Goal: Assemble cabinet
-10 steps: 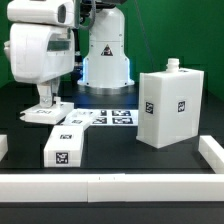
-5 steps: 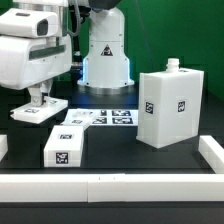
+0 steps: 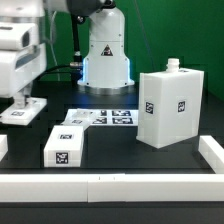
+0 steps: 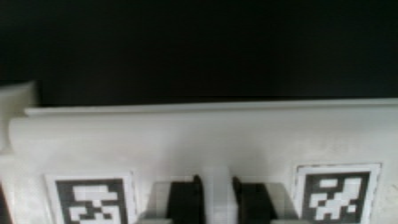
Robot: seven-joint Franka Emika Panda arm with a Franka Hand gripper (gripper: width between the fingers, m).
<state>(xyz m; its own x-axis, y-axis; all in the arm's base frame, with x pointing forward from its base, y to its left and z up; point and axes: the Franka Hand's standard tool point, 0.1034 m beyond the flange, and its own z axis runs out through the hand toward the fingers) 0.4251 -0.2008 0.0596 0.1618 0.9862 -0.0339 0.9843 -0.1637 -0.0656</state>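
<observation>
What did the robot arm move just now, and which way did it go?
The gripper, closed on the flat panel, moved it toward the exterior view's left, almost to the picture's edge. The big box, the small block and the marker board stayed where they were.

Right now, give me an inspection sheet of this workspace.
Surface: black table, with white border rails at its edges.
Job's things: cabinet box upright at the exterior view's right; flat panel at its left.
Clutter: small tagged block; marker board.
Grippers: gripper down at the flat panel; grip unclear.
Cables: dark cable beside the robot base.
Surroundings: green backdrop.
</observation>
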